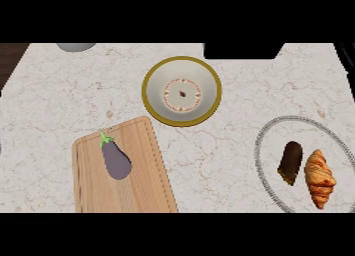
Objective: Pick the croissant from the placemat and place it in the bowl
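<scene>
A golden-brown croissant (pixel 320 177) lies on a round grey-rimmed placemat (pixel 271 125) at the right of the counter. Right beside it, on its left, lies a dark brown pastry (pixel 290 162). The cream bowl (pixel 181 90) with a gold rim and a patterned centre stands at the upper middle of the counter, up and to the left of the croissant. Both hands show in part at the side edges of the head view.
A wooden cutting board (pixel 147 185) lies at the lower left with a purple eggplant (pixel 115 158) on it. A grey object (pixel 76 47) peeks in at the top left edge. Dark shapes border the counter at top right (pixel 241 50).
</scene>
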